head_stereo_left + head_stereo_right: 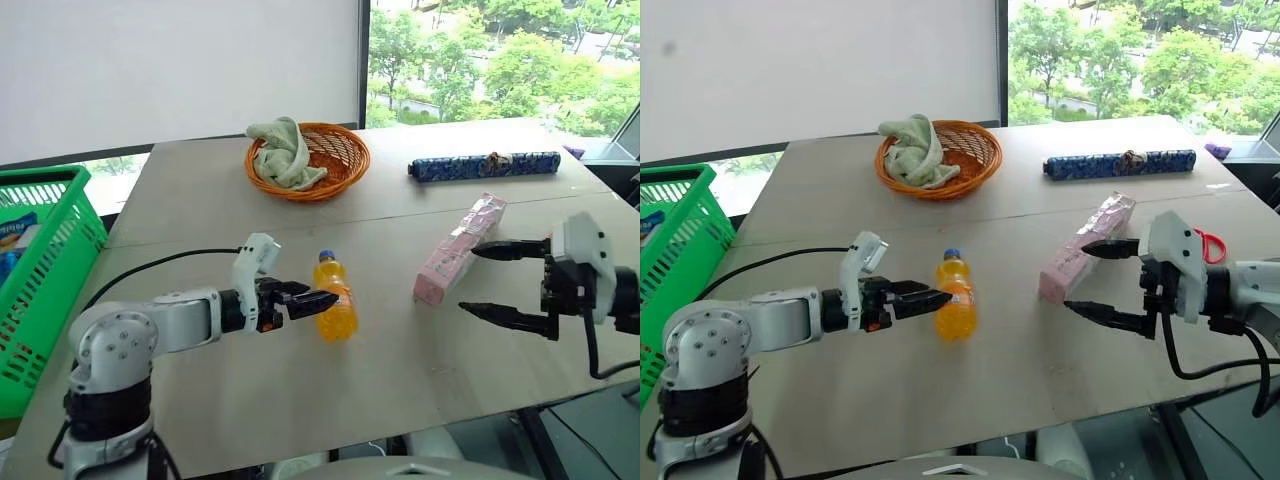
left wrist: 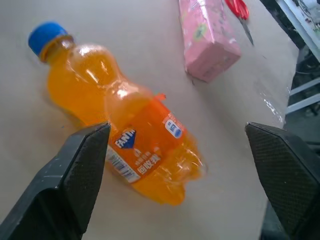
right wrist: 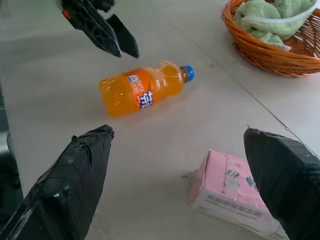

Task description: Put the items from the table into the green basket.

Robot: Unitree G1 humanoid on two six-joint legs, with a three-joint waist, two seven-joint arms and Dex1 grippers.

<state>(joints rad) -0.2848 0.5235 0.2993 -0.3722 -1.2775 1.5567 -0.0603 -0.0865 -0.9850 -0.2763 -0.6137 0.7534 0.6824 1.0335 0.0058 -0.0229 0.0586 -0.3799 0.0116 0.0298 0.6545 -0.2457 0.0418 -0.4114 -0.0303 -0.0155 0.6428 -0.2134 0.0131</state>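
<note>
- Step in hand, as I judge it: the left hand (image 1: 318, 298) is lining up on the orange-drink bottle (image 1: 335, 298), which lies on its side on the table (image 1: 300, 400). To do it well, that hand should go a little further forward and down so one finger passes each side of the labelled belly, then close across the belly rather than the narrow neck; the round body could roll away if one finger meets it first.
- The left hand's fingers (image 2: 75, 180) stand wide apart with nothing between them. In its wrist view the bottle's label end lies just ahead of the fingertips and between them, the left one overlapping its edge, with the blue cap pointing away from the hand.
- The right hand (image 1: 1095, 280) also has its fingers spread and is empty. The long pink pack (image 1: 458, 248) lies flat on the table just beyond its fingertips, its near end closest to the upper finger; whether they touch cannot be told.
- Beyond both hands sit a round orange wicker basket (image 1: 335, 160) holding a pale green cloth (image 1: 284, 150), and a long dark blue patterned roll (image 1: 484, 165).
- The green basket (image 1: 55, 260) stands well off to the left hand's outer side, at the table's left edge, so a gripped bottle needs a long carry leftward, lifted over the basket's rim before release.
</note>
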